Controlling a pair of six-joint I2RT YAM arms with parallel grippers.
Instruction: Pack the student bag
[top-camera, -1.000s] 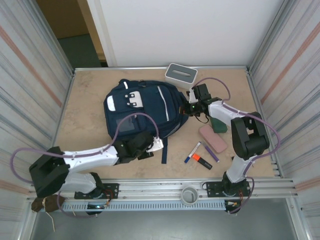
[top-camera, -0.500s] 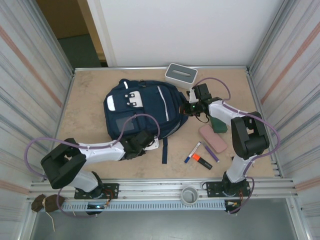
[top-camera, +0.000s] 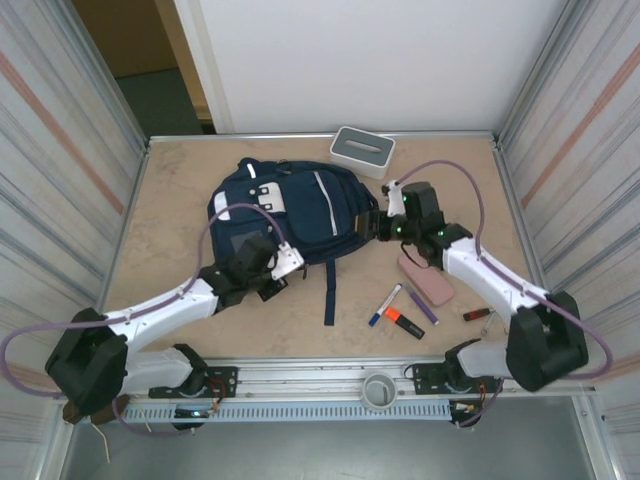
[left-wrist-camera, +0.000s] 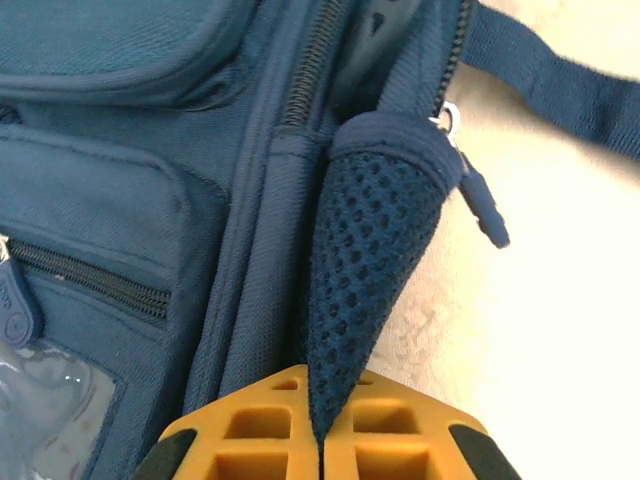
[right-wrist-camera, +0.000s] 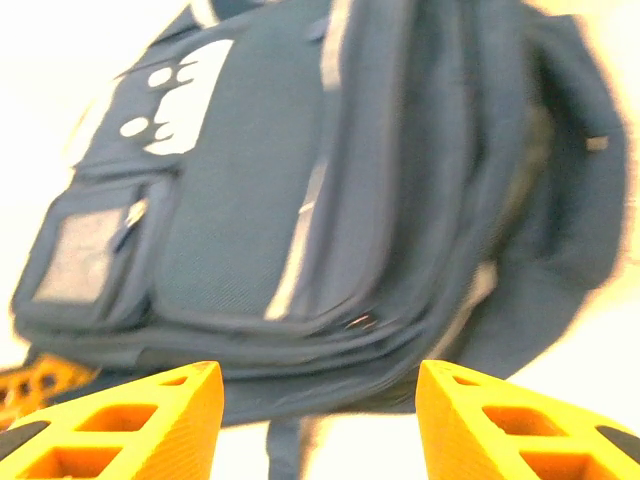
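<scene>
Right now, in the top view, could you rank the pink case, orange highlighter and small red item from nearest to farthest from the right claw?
From the right claw:
1. pink case, centre right.
2. orange highlighter, nearer the front.
3. small red item, far right.

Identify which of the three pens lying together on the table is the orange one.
The short, thick orange-and-black highlighter, nearest the front edge; the white marker has a blue cap and the thin pen is purple.

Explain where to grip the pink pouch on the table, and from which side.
Probably across its narrow width near the middle, coming straight down from above: the pink pouch lies flat on the table, long and slim, so open jaws can straddle it.
</scene>
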